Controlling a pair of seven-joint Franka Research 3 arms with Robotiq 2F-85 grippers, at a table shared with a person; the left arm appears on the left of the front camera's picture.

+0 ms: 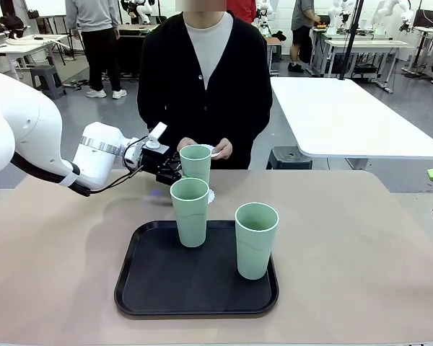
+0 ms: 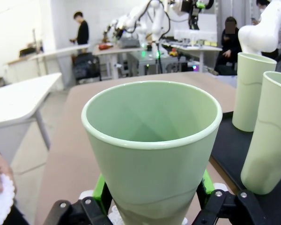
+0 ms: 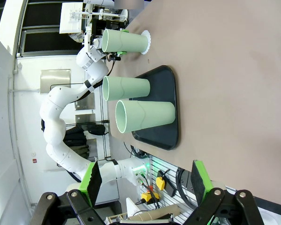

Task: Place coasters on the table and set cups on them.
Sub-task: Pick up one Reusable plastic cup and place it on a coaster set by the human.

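- Front view: the left gripper (image 1: 182,170) is clamped on a tall pale mint-green plastic cup (image 1: 195,161). The cup stands upright on the far part of the light beige table (image 1: 361,238), just behind the black rounded-square tray (image 1: 151,288). The edge of a thin white scalloped paper coaster (image 1: 211,195) shows at the cup's foot. A second mint-green cup (image 1: 190,211) and a third mint-green cup (image 1: 256,239) stand on the tray. The person's hand (image 1: 221,150) holds something white just beyond the gripped cup.
- Left wrist view: the left gripper (image 2: 152,190) has its green pads (image 2: 101,191) pressed against both sides of the cup (image 2: 152,136), about halfway up its wall. The two tray cups are to the right.
- Right wrist view: the right gripper (image 3: 145,183) is spread wide with nothing between its fingers, well apart from the tray (image 3: 171,108). Farther off, the gripped cup (image 3: 124,41) sits with its base on the coaster (image 3: 147,41).
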